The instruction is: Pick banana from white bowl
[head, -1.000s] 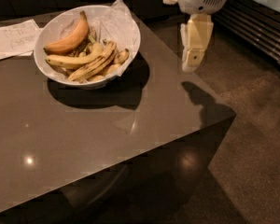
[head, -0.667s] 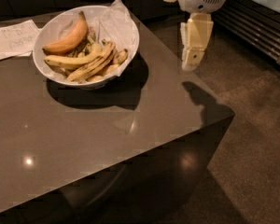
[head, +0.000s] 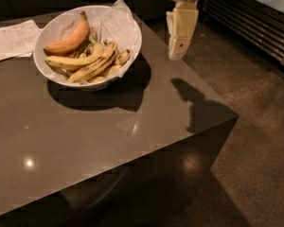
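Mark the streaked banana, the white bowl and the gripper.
streaked banana (head: pixel 93 67): camera view, mid-length.
white bowl (head: pixel 55 29): camera view, left inner wall.
gripper (head: pixel 175 55): camera view, lower tip, right of the white bowl.

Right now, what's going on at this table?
The robot's gripper hangs in the air to the right of the white bowl, touching nothing. The streaked banana lies in the bowl among other bananas, below a plump orange-yellow banana. The bowl stands on the dark table. Nothing has been picked yet.
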Available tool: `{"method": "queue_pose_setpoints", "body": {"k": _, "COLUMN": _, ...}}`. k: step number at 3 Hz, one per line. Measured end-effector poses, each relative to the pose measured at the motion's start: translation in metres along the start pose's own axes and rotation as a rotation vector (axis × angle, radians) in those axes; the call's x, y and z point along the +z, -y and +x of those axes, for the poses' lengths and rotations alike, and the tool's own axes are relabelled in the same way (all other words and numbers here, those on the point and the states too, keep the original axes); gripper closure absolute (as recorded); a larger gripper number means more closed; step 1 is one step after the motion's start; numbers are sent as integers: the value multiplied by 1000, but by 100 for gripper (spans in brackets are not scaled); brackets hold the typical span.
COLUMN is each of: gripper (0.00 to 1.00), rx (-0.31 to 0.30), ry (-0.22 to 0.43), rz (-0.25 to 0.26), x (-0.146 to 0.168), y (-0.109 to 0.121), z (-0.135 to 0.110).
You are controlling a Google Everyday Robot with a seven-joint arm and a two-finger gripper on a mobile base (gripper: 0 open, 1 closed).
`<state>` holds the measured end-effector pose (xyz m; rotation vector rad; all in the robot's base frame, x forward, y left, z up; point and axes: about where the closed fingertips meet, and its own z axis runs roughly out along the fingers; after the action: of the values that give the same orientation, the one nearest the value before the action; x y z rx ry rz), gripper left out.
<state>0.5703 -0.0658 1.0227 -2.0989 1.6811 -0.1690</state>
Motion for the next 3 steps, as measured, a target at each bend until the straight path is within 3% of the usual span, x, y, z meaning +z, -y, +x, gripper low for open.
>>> {"method": "queue_pose_setpoints", "body": {"k": 1, "gripper": 0, "rx": -92, "ry": 32, "rz": -4, "x": 12, "y": 26, "z": -32}}
{"method": "queue_pose_setpoints", "body": {"k": 3, "gripper": 27, "rx": -217, "ry": 47, "rz": -73, "x": 55, "y": 44, "z": -71}}
